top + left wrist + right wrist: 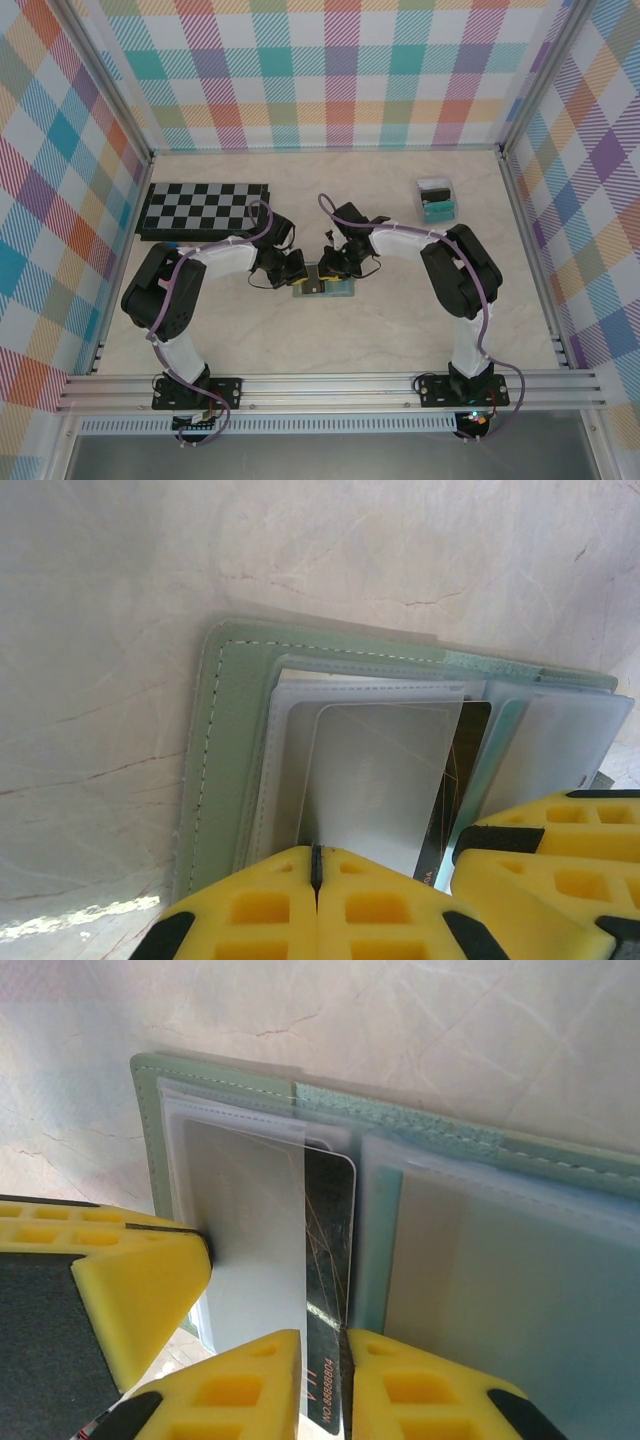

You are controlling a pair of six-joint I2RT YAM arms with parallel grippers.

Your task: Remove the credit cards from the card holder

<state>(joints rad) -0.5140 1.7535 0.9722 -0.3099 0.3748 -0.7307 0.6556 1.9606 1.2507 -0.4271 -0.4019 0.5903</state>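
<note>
The sage-green card holder lies open on the table between both arms, its green border and spine showing. A dark card with thin orange lines and a printed number sticks out of its pocket. My right gripper is open around that card's near end. A shiny translucent pocket flap overlaps the dark card. My left gripper is shut on that flap's edge. No yellow card is in view.
A folded chessboard lies at the back left. A clear box with teal and black contents stands at the back right. Checked walls close three sides and an aluminium rail runs along the near edge.
</note>
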